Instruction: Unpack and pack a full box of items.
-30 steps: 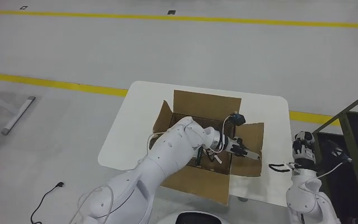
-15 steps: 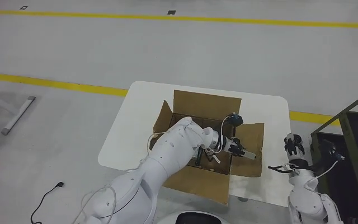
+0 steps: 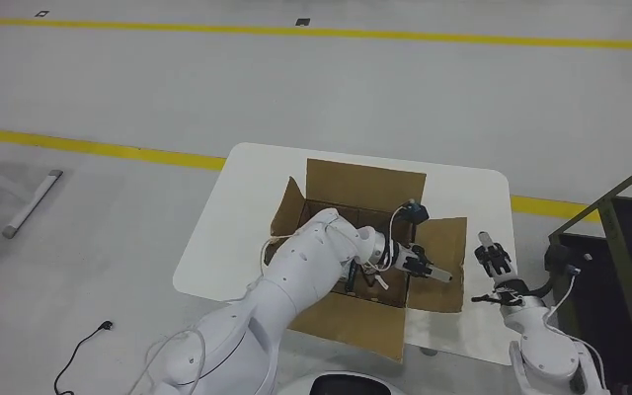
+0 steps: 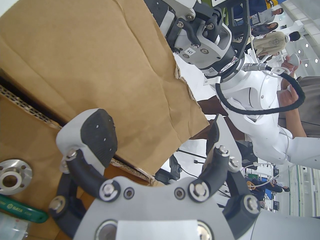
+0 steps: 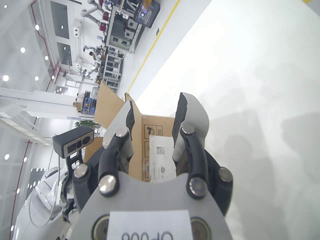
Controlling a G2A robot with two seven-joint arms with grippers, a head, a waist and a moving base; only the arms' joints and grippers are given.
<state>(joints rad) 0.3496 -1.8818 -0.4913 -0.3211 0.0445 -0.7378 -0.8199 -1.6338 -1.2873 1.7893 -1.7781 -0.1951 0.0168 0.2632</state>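
Note:
An open cardboard box (image 3: 365, 186) sits mid-table with its flaps spread. My left arm lies across the box, and my left gripper (image 3: 439, 275) (image 4: 160, 131) is open over the right flap (image 3: 446, 247) (image 4: 100, 58), whose edge runs between the fingers. Inside the box lie a metal flange (image 4: 12, 176) and a green-handled tool (image 4: 22, 211). My right gripper (image 3: 490, 252) (image 5: 155, 118) is open and empty above the table just right of that flap, pointing toward the box (image 5: 152, 131). The left wrist view also shows the right gripper (image 4: 185, 8) beyond the flap.
The white table (image 3: 247, 207) has bare room left of the box and along its right edge. A green metal rack (image 3: 607, 222) stands off the table's right side. Yellow floor lines run behind.
My right arm has swung in from the table's right edge toward the box's right flap. The left gripper has hardly shifted on the flap.

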